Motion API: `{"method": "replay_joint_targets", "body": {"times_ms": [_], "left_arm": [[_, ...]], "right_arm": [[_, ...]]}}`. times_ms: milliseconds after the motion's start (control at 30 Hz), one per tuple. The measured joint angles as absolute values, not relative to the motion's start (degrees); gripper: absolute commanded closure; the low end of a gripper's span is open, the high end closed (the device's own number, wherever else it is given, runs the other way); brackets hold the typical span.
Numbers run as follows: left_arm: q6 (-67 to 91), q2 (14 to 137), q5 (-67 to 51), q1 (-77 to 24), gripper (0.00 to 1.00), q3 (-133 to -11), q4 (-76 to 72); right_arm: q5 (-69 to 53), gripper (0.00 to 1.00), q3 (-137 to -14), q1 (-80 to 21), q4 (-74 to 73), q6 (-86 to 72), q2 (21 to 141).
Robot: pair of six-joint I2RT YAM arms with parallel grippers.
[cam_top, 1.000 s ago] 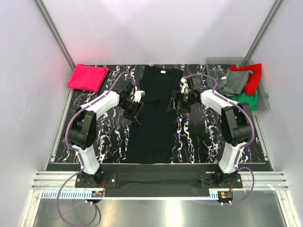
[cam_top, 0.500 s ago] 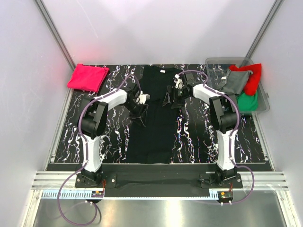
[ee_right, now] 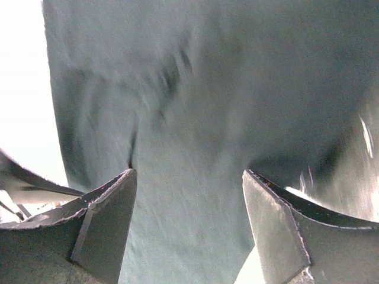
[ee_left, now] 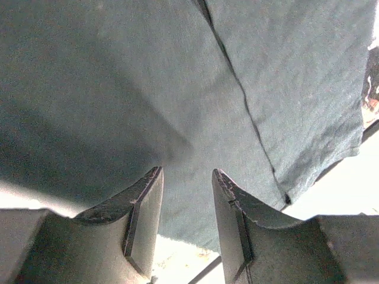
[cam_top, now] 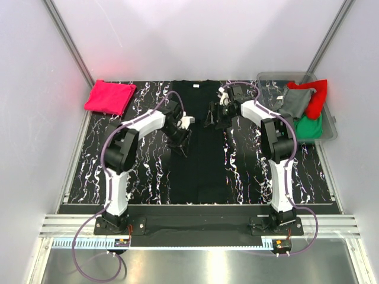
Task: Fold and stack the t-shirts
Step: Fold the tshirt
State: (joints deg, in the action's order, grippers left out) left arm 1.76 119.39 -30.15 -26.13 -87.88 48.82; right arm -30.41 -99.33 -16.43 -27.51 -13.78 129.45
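Observation:
The large black t-shirt (cam_top: 198, 168) lies as a long narrow strip down the middle of the marbled table (cam_top: 142, 171), collar at the far end. My left gripper (cam_top: 182, 143) hovers over its left edge. In the left wrist view the gripper (ee_left: 186, 171) is a little open, with mostly black cloth (ee_left: 177, 89) beyond the fingertips. My right gripper (cam_top: 213, 118) is over the shirt's upper right part. In the right wrist view it (ee_right: 189, 173) is wide open above the cloth (ee_right: 207, 118) and holds nothing. The asterisk mark does not show.
A folded pink-red tee (cam_top: 109, 97) lies at the far left corner. A clear bin (cam_top: 278, 76) at the far right holds a grey tee (cam_top: 293, 103), a red tee (cam_top: 318, 96) and a green tee (cam_top: 311, 126). Metal posts stand at both far corners.
Both grippers have moved inward and toward the far end over the black shirt. The shirt's strip has shifted a little to the right and now lies straighter. The right jaws stand open.

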Motion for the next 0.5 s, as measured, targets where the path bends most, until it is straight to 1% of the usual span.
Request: {"method": "replay_joint_targets", "body": {"times_ms": [67, 167, 233, 300, 333, 367, 500], "left_arm": [[1.67, 113.60, -28.80, -25.87, 0.56, -84.44, 49.06], [2.59, 99.92, -28.08, -24.49, 0.54, -78.06, 49.89], [4.95, 90.02, -29.21, -22.22, 0.52, -73.63, 49.69], [8.45, 83.29, -31.33, -19.09, 0.47, -69.10, 49.80], [10.46, 81.32, -32.36, -17.63, 0.46, -66.28, 48.86], [12.43, 80.62, -33.06, -16.69, 0.41, -63.37, 48.42], [18.39, 84.25, -34.85, -16.23, 0.39, -52.29, 46.46]], "right_arm": [[-29.45, 0.21, -95.68, -16.03, -28.60, -13.69, 126.21], [-28.64, 0.22, -87.07, -15.07, -31.07, -14.15, 116.11], [-29.02, 0.22, -82.13, -14.50, -33.36, -15.03, 108.53], [-30.04, 0.23, -77.91, -13.96, -36.14, -16.03, 100.95], [-31.00, 0.24, -75.77, -13.80, -36.86, -16.58, 97.86], [-31.70, 0.25, -73.65, -13.76, -37.98, -17.30, 95.39], [-34.02, 0.27, -62.65, -13.78, -41.95, -19.77, 91.94]]}}
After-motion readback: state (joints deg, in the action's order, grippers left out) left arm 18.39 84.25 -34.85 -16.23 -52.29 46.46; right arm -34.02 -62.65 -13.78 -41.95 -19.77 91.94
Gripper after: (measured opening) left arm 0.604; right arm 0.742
